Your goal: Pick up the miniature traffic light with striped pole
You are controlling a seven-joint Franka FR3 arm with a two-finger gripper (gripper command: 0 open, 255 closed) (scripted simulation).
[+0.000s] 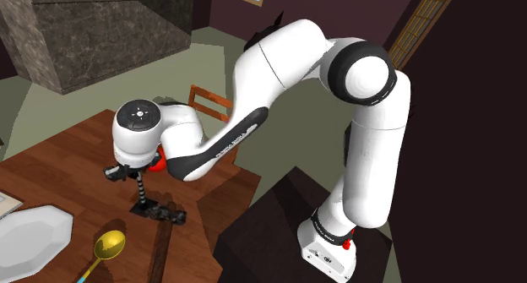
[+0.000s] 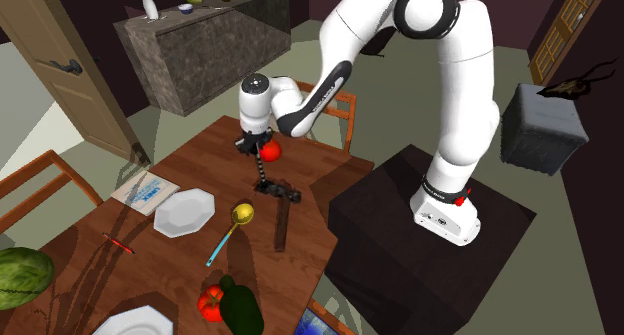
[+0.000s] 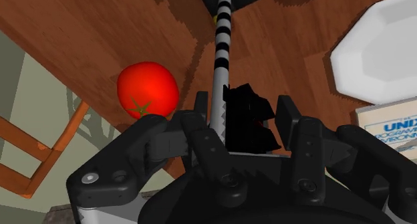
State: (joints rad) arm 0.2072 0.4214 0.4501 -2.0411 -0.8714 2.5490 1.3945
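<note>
i see my end effector (image 3: 244, 116) clenched on the traffic light (image 3: 222, 42), striped pole upright, tomato (image 3: 148, 90) near on the desk (image 3: 301, 29).

The room is dim, with dark walls and pale patches of light on the floor (image 1: 228, 53). The wooden surface (image 1: 67, 167) is evenly lit, with dark shadows lying on it under the bright white arm (image 1: 372, 146), which shows no glare. In the wrist view the shadow edges are jagged, and the black tool (image 3: 244, 112) merges with the black head of the traffic light (image 3: 222, 42) it clasps.
</note>
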